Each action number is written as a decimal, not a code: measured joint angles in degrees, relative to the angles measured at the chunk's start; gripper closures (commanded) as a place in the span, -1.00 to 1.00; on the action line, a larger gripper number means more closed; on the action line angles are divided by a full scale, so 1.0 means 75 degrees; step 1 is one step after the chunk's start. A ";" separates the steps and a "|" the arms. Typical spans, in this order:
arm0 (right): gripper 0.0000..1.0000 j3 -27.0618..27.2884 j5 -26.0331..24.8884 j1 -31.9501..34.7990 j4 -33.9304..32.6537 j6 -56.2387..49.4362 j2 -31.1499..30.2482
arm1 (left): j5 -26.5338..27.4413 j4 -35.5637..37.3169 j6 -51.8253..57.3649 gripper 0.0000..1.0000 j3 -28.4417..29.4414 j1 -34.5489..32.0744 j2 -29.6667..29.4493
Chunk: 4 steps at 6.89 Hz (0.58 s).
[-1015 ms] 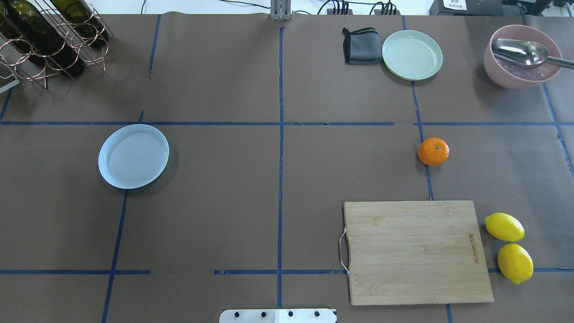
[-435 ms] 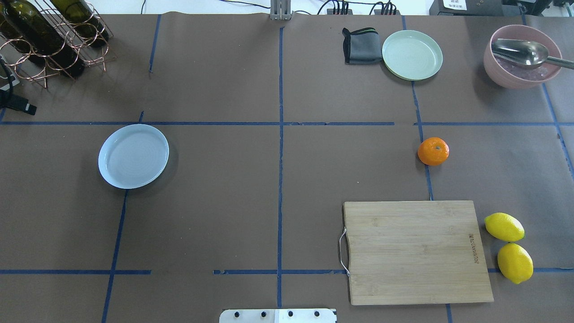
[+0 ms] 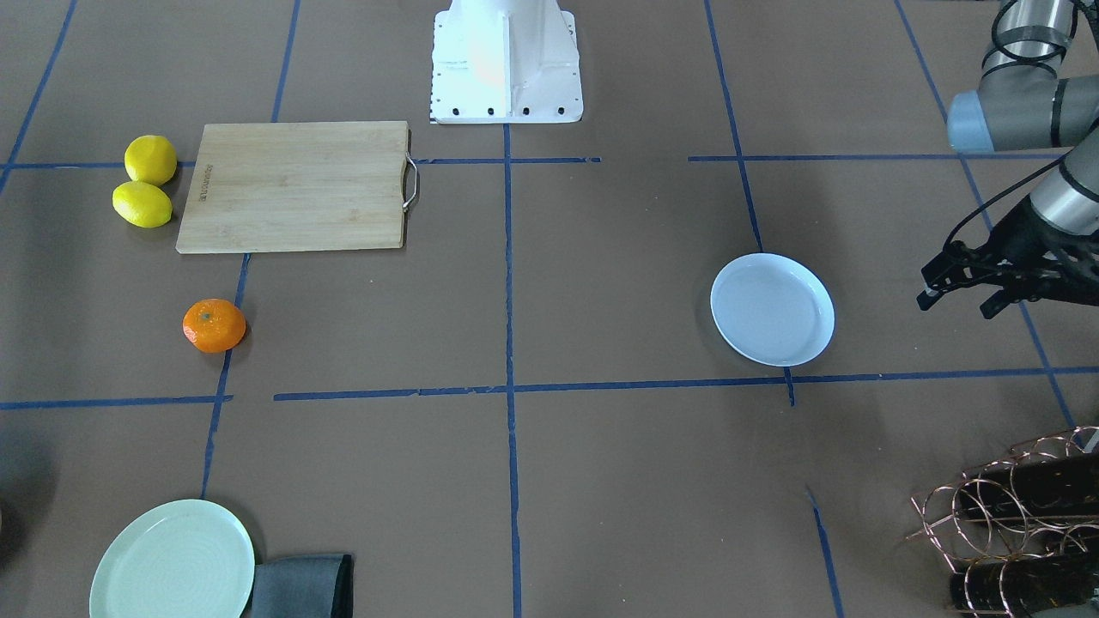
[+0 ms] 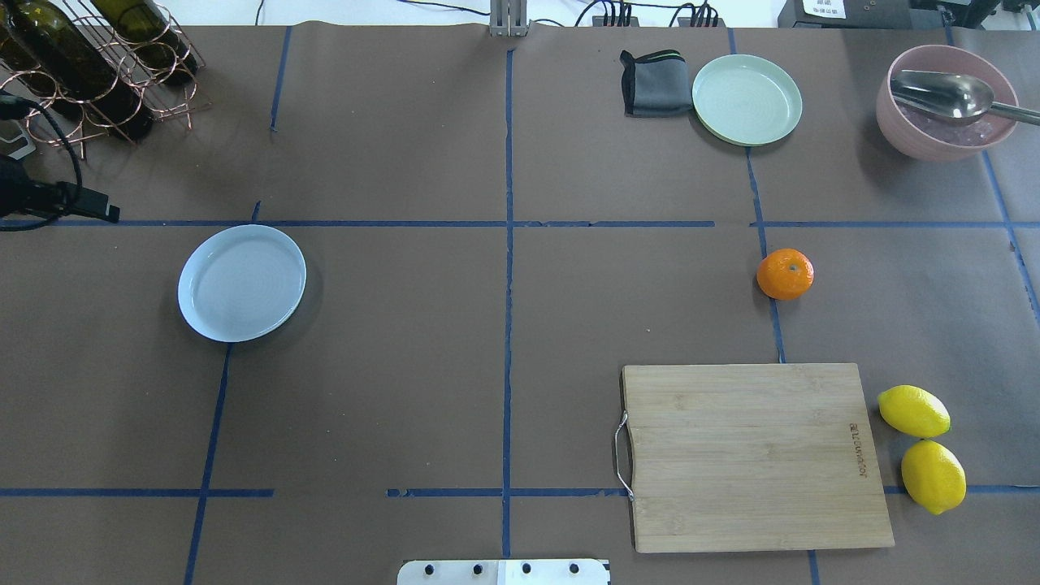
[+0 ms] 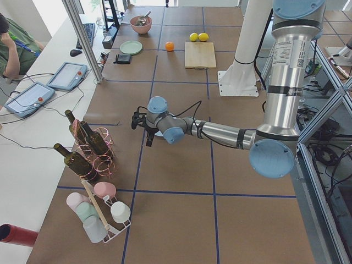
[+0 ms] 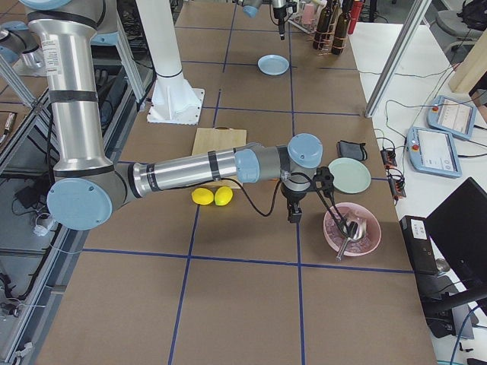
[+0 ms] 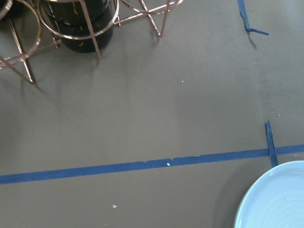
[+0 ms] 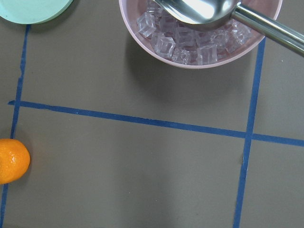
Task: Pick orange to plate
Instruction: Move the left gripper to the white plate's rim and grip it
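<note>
Orange [image 4: 785, 274] set on desk [image 4: 406, 390], well apart from plate [image 4: 242, 283]. Left gripper [image 3: 956, 307]: jaws apart, shown best in front-facing view. Right gripper [image 6: 294, 216]: shown only in right-side view, jaws apart.

No text can be read with certainty. The cutting board [image 4: 756, 455] on the table carries a small dark brand mark [image 4: 858, 449], printed along the short edge opposite its metal handle and next to the lemons; its letters are too small to make out in the overhead view, and in the front-facing view it is only a faint line [image 3: 203, 183]. A white label [image 4: 822, 6] on dark equipment beyond the table's far edge bears dark print, also illegible.
</note>
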 measured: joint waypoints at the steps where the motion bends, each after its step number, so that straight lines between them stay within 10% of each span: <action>1: -1.00 -0.0006 0.0001 -0.0103 0.0208 0.0343 0.0031 | 0.0510 -0.0162 -0.0594 -1.00 0.0004 0.0479 0.0008; 4: -1.00 -0.0004 -0.0020 -0.0332 0.0729 0.1125 0.0045 | 0.1045 -0.0251 -0.1214 -0.73 0.0019 0.1153 0.0004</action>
